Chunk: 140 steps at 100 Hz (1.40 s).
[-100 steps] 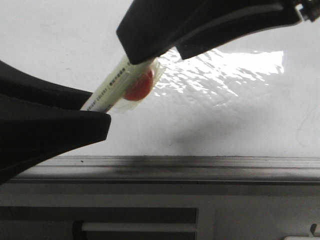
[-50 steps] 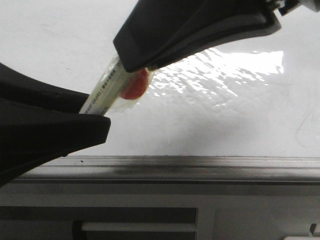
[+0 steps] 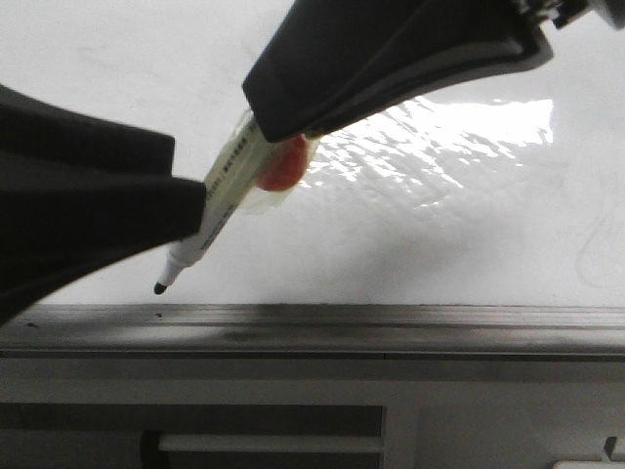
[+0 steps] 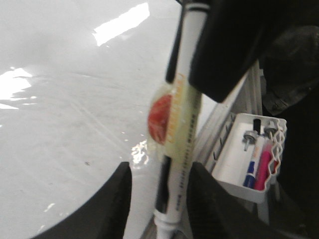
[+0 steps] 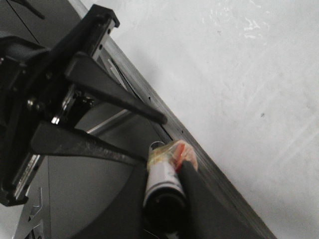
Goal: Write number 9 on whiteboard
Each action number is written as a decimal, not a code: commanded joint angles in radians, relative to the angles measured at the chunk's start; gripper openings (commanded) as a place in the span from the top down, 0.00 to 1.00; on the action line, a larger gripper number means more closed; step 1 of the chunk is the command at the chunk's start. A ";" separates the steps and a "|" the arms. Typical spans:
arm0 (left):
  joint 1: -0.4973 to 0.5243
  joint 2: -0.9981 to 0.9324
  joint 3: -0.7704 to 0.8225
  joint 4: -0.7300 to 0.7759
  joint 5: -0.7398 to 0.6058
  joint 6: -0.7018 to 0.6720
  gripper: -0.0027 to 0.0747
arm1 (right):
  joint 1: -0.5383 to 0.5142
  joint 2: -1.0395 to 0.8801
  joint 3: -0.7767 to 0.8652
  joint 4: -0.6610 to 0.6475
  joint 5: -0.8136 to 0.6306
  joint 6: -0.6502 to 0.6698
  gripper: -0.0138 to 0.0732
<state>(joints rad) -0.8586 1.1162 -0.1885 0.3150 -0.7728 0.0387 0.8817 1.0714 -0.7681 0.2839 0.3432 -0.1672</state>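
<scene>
I'm clamping the white taped marker [image 3: 234, 161] in my right claw [image 3: 293, 127]; tip's now exposed, left claw [image 3: 190, 210] w/drawing, grip unclear. Whiteboard [image 3: 439, 244] still blank.

The marker [image 3: 220, 191] slants across the front of the whiteboard [image 3: 410, 244], its tip [image 3: 159, 288] lowest and to the left, just above the tray rim [image 3: 391, 318] that runs along the board's lower edge. The left gripper [image 3: 146, 210] sits left of the marker, its fingers [image 4: 112, 209] on either side of the barrel. The right gripper [image 3: 293, 107] is above and to the right, over the marker's upper end. A white tray [image 4: 249, 159] with more pens hangs beside the rim.
</scene>
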 commanded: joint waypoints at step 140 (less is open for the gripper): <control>-0.007 -0.285 -0.020 -0.327 -0.020 0.003 0.60 | -0.274 0.096 -0.216 -0.009 0.145 0.021 0.91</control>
<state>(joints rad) -0.8586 0.8319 -0.1848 0.0000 -0.7204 0.0422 0.6199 1.1934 -0.9622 0.3195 0.5071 -0.1393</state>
